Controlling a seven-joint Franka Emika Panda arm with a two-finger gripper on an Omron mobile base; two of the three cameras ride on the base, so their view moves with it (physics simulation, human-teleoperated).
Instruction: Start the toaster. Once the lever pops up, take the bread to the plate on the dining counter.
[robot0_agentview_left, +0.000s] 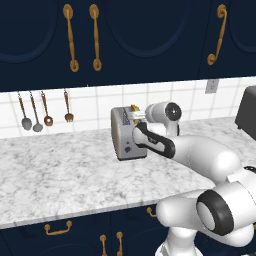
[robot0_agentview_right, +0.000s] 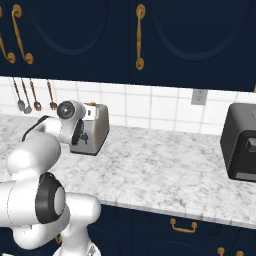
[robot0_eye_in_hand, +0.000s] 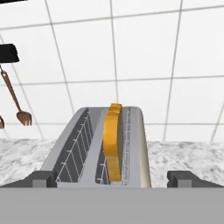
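The grey-silver toaster (robot0_agentview_left: 126, 136) (robot0_agentview_right: 96, 128) (robot0_eye_in_hand: 140, 144) stands on the marbled counter near the tiled wall. A golden-tan slice of bread (robot0_eye_in_hand: 113, 140) stands upright in its right-hand slot in the hand view; the left slot is empty. The top of the bread (robot0_agentview_left: 134, 107) (robot0_agentview_right: 92, 104) pokes out above the toaster. My gripper (robot0_eye_in_hand: 113, 179) is open and hovers just short of the toaster's near end, a little above it, with a fingertip (robot0_eye_in_hand: 41, 178) off to each side and nothing between them. The plate and the dining counter are out of view.
A black appliance (robot0_agentview_right: 242, 142) (robot0_agentview_left: 247, 112) sits at the far right of the counter (robot0_agentview_left: 60, 170). Spoons and a fork (robot0_agentview_left: 45, 112) (robot0_agentview_right: 30, 97) hang on the tiled wall left of the toaster. Dark navy cabinets hang overhead. A wall outlet (robot0_agentview_right: 198, 96) is at the right.
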